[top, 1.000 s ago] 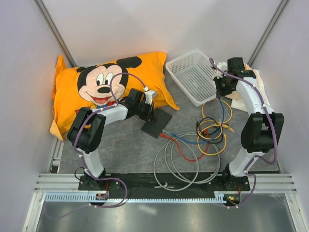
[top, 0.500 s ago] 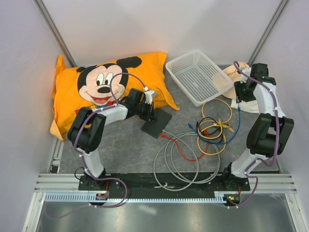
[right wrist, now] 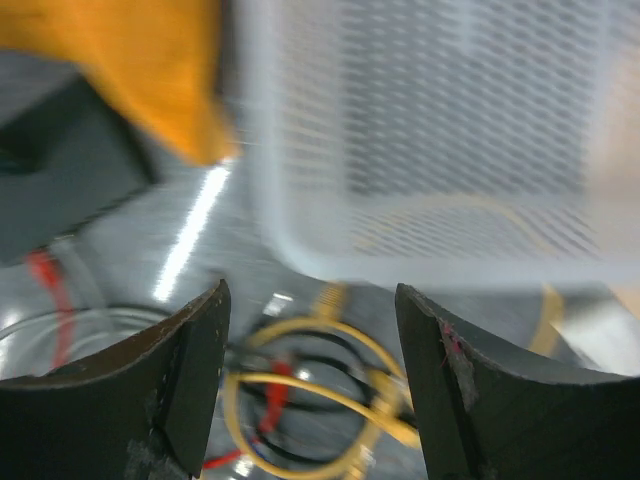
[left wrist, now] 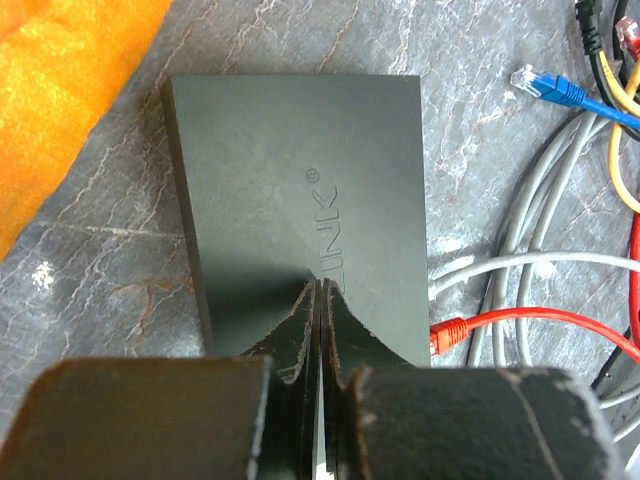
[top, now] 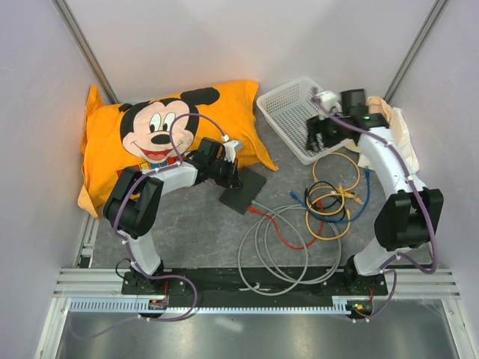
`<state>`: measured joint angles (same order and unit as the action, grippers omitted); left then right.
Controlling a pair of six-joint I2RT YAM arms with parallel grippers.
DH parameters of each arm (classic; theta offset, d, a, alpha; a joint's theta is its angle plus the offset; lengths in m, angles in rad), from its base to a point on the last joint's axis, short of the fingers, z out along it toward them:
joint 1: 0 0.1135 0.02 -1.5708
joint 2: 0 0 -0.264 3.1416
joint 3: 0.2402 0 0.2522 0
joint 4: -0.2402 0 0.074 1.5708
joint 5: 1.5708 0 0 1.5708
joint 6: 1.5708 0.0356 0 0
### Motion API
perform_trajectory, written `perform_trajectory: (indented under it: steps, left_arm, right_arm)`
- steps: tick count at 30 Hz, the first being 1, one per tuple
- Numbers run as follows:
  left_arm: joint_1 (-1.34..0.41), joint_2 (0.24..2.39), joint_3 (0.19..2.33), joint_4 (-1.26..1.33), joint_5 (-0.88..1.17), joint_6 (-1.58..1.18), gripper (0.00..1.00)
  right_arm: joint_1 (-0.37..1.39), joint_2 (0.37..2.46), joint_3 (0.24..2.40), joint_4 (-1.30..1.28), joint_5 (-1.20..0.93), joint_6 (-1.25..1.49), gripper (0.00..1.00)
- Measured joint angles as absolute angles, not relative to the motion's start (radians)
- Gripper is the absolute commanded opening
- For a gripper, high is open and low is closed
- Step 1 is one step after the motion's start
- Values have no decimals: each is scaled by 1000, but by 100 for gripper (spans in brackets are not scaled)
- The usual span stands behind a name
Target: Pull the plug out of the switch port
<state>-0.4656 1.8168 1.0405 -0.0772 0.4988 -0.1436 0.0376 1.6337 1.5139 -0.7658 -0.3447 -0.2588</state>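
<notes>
The black switch (top: 243, 191) lies flat on the grey table beside the pillow's corner. My left gripper (top: 230, 175) is shut, with its tips (left wrist: 320, 287) pressed down on the switch (left wrist: 300, 170) and nothing between them. A red plug (left wrist: 448, 335) and a grey cable's plug (left wrist: 445, 286) meet the switch's right edge; whether they sit in ports is hidden. A blue plug (left wrist: 542, 84) lies loose on the table. My right gripper (top: 318, 136) hangs open and empty over the basket's near rim, above yellow cable loops (right wrist: 300, 385), far from the switch (right wrist: 60, 170).
An orange Mickey Mouse pillow (top: 165, 134) fills the back left. A white mesh basket (top: 288, 105) stands at the back right, with a beige cloth (top: 393, 127) beside it. Tangled coloured cables (top: 333, 202) and grey cable loops (top: 284, 250) lie right of the switch.
My right gripper has opened and let the blue cable drop onto the pile. That arm swung out to the right and then back left over the basket. The left arm has not moved.
</notes>
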Motion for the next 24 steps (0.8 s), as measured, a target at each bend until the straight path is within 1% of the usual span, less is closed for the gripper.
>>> perform_trajectory:
  steps: [3,7,13,17,20,24]
  left_arm:
    - [-466,1806,1040,-103,488,-143,2]
    - [-466,1768,1026,-141,471,-143,2]
    - [-465,1618,931,-147,461,-154,2]
    - [-467,1493,868,-151,459,-229,1]
    - [-475,1423,818,-146,456,-256,2]
    - [-480,1418,749,-133,449,-271,2]
  right_arm:
    - [197,1632,1486,-741,-416,-222,78]
    - [285,1653,1460,-780,-517,-199,77]
    - [350,1802,1460,-807,-664,-183,73]
    - [386,1909,1444,-816,-738,-179,68]
    - [410,1940,1415,-825,-767,-178,65]
    - [429,1950,1401,-818,-778,-168,62]
